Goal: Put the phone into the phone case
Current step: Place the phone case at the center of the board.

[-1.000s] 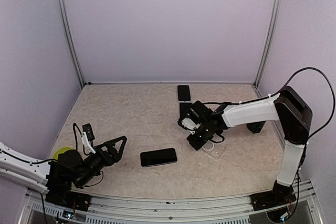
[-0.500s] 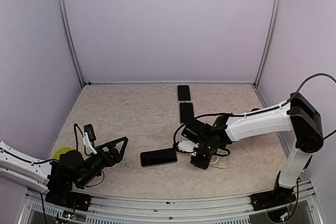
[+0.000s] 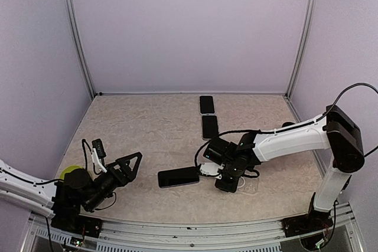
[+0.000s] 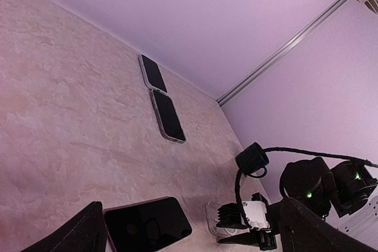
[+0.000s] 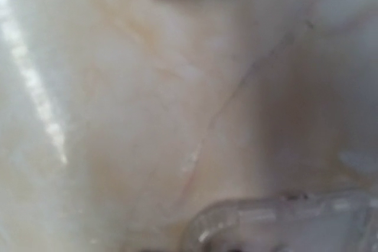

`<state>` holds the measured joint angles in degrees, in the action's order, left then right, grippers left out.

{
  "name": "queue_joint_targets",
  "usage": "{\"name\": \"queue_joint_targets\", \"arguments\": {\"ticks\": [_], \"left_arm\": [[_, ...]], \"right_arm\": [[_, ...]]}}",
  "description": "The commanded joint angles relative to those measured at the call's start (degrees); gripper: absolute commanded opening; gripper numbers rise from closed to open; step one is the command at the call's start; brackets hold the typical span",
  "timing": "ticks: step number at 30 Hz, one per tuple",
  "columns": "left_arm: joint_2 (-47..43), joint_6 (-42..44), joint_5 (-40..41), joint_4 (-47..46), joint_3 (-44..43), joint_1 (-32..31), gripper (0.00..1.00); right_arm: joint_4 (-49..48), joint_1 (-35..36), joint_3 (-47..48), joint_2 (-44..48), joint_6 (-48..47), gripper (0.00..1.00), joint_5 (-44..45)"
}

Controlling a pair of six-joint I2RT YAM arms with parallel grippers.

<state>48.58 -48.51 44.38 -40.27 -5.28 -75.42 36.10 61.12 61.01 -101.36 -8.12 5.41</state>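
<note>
**Item 1, nearest.** Left arm (image 3: pixel 35 190), low at the near-left corner. Its jaws are spread wide and hold nothing, near the phone but not touching it.

**Item 2.** Phone (image 3: pixel 178 177), dark, lying flat on the tabletop (image 3: pixel 136 128). It is not in the case.

**Item 3.** Right arm (image 3: pixel 283 140), reaching down just right of the phone, head low to the surface. Its jaws are partly open and still opening. Phone case (image 5: pixel 266 215), clear and empty, lies close beneath them, with bare tabletop between it and the phone.

**Item 4, farthest.** Two more dark phones (image 3: pixel 209 127), end to end towards the back wall.

**Hazards.**
- The case looks light and slick, so a low sweep of the right jaws could skid or flip it.
- A nudge could spin the phone out of line.
- Pressing a misaligned phone into the case could jam a corner.
</note>
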Motion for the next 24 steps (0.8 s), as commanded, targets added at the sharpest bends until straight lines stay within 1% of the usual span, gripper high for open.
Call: {"name": "queue_joint_targets", "arguments": {"ticks": [1,3,4,5,7,16,24], "left_arm": [[-0.3,0.1,0.1,0.3,0.4,-0.3,0.99],[-0.3,0.1,0.2,0.1,0.5,-0.3,0.99],[-0.1,0.1,0.2,-0.1,0.5,-0.3,0.99],[0.1,0.1,0.2,-0.3,0.5,-0.3,0.99],[0.6,0.1,0.0,-0.8,0.4,-0.3,0.99],[0.9,-0.2,-0.2,-0.4,0.3,-0.3,0.99],[-3.0,-2.2,-0.1,3.2,1.0,-0.3,0.99]], "right_arm": [[1.7,0.6,-0.1,0.6,-0.1,0.41,2.5],[1.5,0.7,0.5,1.1,-0.2,0.58,3.0],[1.2,0.8,0.9,1.4,-0.4,0.64,2.9],[0.8,1.1,1.4,1.5,-0.6,0.68,2.9],[0.2,1.8,2.4,1.3,-1.4,0.73,2.7],[-3.4,2.6,8.5,-3.8,-7.8,0.77,1.9],[-9.6,2.0,10.0,-6.9,-14.6,0.79,-1.8]]}}
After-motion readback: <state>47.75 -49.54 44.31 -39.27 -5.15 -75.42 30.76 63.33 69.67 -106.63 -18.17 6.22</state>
